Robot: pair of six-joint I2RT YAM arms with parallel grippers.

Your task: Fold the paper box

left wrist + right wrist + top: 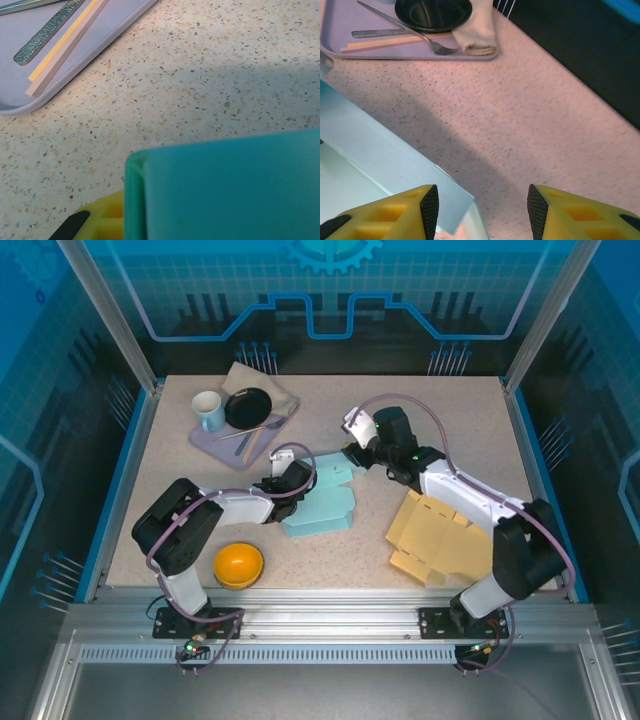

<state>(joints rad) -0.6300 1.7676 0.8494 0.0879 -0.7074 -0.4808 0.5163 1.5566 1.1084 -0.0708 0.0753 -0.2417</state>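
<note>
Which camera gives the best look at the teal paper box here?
Top external: the teal paper box lies whole in it, outline and flaps visible between the arms. The left wrist view catches a close-up corner of it; the right wrist view, one pale panel and its edge.

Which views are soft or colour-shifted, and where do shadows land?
Top external: sharp and evenly lit, with only faint shadows on the table. Left wrist: the box, close to the lens, is soft, and a broad shadow crosses the table above it. Right wrist: pink cast on the table, a diagonal shadow alongside the box, speckle smeared toward the right.
</note>
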